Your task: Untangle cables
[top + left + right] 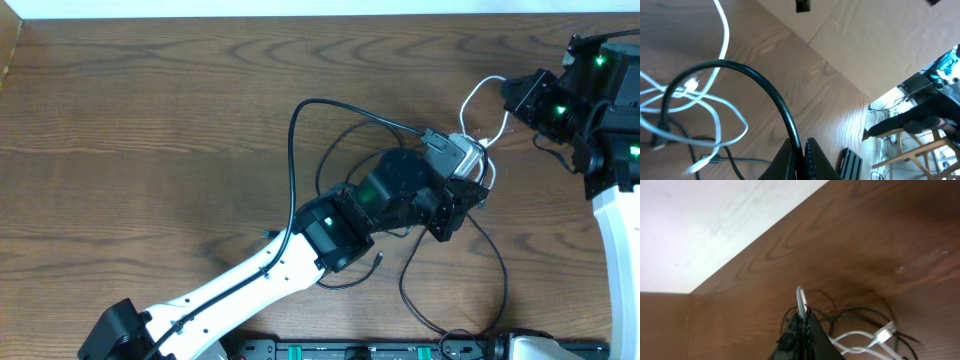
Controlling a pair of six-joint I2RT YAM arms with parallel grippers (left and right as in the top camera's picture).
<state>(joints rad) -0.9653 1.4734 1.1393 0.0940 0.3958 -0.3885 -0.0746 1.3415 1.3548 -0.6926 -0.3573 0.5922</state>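
My left gripper (pixel 478 170) sits over the tangle at the table's centre right. In the left wrist view its jaws (pixel 802 152) are shut on the black cable (pixel 767 92), which arcs up from the heap. The black cable also loops thinly toward the front edge (pixel 497 255). My right gripper (pixel 507 103) is shut on the white cable (pixel 478 90) and holds a loop of it raised. In the right wrist view the jaws (pixel 802 315) pinch the white cable (pixel 800 297), and its white plug (pixel 885 332) lies below among black strands. White loops (pixel 715 117) cross the black cable.
A thicker black robot wire (pixel 295 140) arcs from the left arm to its wrist camera. A black rail (pixel 340 350) runs along the front edge. The table's back edge (pixel 740 260) meets a pale wall.
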